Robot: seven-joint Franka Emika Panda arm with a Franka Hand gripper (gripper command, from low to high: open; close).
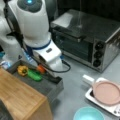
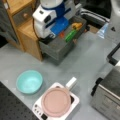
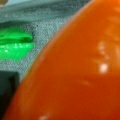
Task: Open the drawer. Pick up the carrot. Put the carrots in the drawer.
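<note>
Down inside the open drawer (image 1: 50,87), the gripper (image 1: 43,69) sits right at the carrot (image 1: 40,68), which fills the wrist view (image 3: 82,75); whether the fingers clasp it I cannot tell. Just beside it lie a green vegetable (image 1: 34,75) and a yellow pepper (image 1: 22,70).

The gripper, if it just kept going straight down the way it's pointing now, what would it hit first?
Most likely the carrot: it fills the wrist view directly ahead. In a front view it sits under the arm's end, inside the open drawer beside the green vegetable. The gripper itself is in view.
</note>
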